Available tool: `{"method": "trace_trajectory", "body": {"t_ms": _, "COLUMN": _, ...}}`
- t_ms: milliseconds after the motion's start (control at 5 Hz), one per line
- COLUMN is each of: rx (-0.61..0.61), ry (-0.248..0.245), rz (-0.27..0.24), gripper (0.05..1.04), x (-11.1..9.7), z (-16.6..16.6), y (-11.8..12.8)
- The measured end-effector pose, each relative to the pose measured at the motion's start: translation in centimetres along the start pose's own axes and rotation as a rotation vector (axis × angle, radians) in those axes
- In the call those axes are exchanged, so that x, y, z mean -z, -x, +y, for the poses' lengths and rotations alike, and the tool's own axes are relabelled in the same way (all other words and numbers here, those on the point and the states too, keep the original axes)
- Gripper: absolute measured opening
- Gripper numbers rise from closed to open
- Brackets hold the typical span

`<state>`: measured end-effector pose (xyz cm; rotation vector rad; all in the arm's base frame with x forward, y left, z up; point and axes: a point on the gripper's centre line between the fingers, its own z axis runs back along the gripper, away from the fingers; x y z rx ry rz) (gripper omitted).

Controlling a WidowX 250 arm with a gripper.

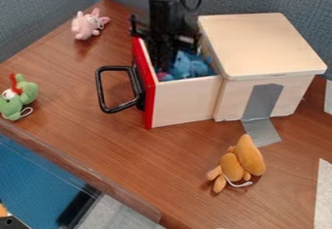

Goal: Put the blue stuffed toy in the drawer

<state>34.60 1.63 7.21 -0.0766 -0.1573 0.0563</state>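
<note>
In the camera view, the black gripper (167, 60) hangs from 12 o'clock into the open, red-fronted drawer (185, 99), where the blue stuffed toy (188, 66) lies right by it; whether it is released, clenched or grasping the toy cannot be told. The wooden box (259, 43) stands at 2 o'clock. On the brown table (117, 150), a pink toy (86, 25) sits at 11, a green toy (21, 94) at 9 and an orange toy (246, 155) between 4 and 5.
</note>
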Motion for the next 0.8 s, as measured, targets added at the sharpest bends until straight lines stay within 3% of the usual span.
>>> {"method": "trace_trajectory", "body": {"t_ms": 200, "rx": -0.032, "ry": 0.01, "rz": 0.002, "gripper": 0.123, "x": 0.5, "z": -0.6, "y": 0.0}}
{"method": "trace_trajectory", "body": {"t_ms": 400, "rx": -0.036, "ry": 0.009, "rz": -0.011, "gripper": 0.325, "x": 0.4, "z": -0.9, "y": -0.2}}
{"method": "trace_trajectory", "body": {"t_ms": 800, "rx": 0.013, "ry": -0.015, "rz": -0.167, "gripper": 0.917, "x": -6.2, "z": -1.0, "y": -0.8}}
